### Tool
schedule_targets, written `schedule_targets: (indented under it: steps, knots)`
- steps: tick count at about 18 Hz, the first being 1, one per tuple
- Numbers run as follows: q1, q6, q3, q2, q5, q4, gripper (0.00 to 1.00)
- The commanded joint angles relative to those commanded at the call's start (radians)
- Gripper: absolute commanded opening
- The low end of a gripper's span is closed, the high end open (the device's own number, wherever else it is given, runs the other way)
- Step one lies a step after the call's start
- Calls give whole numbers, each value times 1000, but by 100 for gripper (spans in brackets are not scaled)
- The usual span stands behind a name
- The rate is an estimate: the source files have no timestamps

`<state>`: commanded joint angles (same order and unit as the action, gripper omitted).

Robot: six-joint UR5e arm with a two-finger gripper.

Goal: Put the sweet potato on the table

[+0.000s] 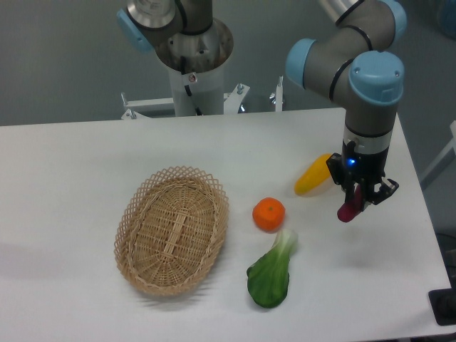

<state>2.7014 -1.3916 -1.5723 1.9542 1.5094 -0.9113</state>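
Note:
The sweet potato (pixel 348 211) is a small dark magenta tuber held between the fingers of my gripper (pixel 360 203), hanging end down well above the white table (pixel 71 164) at its right side. The gripper is shut on it. Only the lower end of the tuber shows; its upper part is hidden by the fingers. Its tip does not touch the tabletop.
A yellow-orange elongated vegetable (pixel 312 178) lies just left of the gripper. A round orange fruit (pixel 268 214) and a green leafy vegetable (pixel 272 274) lie further left. An oval wicker basket (pixel 173 229) stands left of centre. The table's right edge is close.

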Motion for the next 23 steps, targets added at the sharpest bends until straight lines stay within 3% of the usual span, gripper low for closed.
schedule_targets:
  steps: [5,13,18,23]
  knots:
    - [-37,121,3,54,6,90,17]
    - [-46,174,-2,181,8,241,17]
    - [-46,158,-2,224,12,259,17]
    - [-46,97,-25,224,34,261,17]
